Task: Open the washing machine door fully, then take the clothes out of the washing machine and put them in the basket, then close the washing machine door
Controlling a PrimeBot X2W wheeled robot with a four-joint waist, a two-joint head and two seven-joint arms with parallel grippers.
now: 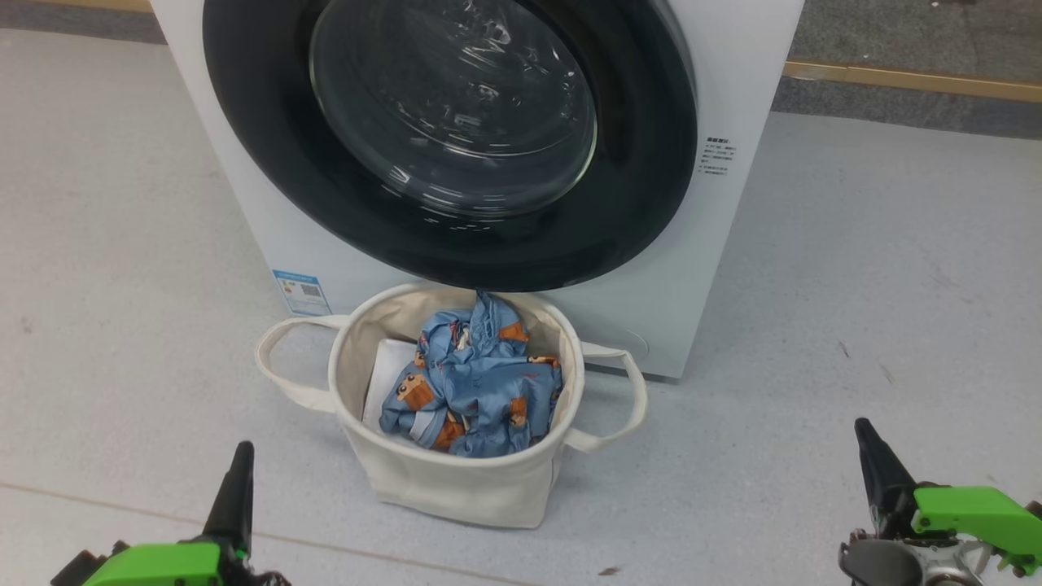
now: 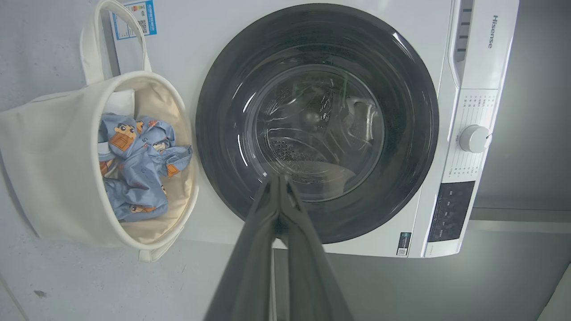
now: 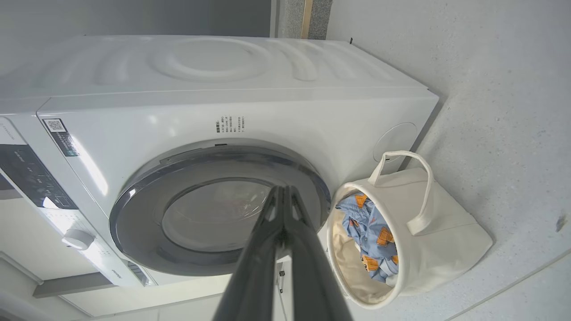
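1. As the head view is being taken in, the washing machine door (image 1: 269, 163) is being shown shut flat against the washing machine (image 1: 733, 244), glass bulging outward. The basket (image 1: 456, 480) is being shown standing on the floor (image 1: 855, 325) just in front of the machine, below the door. The clothes (image 1: 476, 382) are being cradled inside it, bunched beside a white sheet (image 1: 389, 374). The left gripper (image 1: 242, 456) is being held at the lower left, closed on nothing. The right gripper (image 1: 867, 435) is being held at the lower right, likewise closed and empty. Both are well apart from the basket.
2. Now the left wrist view is being scanned: the two dark fingers (image 2: 258, 249) are being pressed tip to tip, nothing between them, aimed at the door's glass. The door is being shown closed, with a dial (image 2: 474, 138) and a dark control panel (image 2: 450, 209) beside it. The basket, clothes inside, is being shown at that view's left.
3. Over in the right wrist view, that gripper's fingers are being pressed together too, empty. The door is being shown flush with the machine's front, and the basket, clothes inside, just beside the machine.
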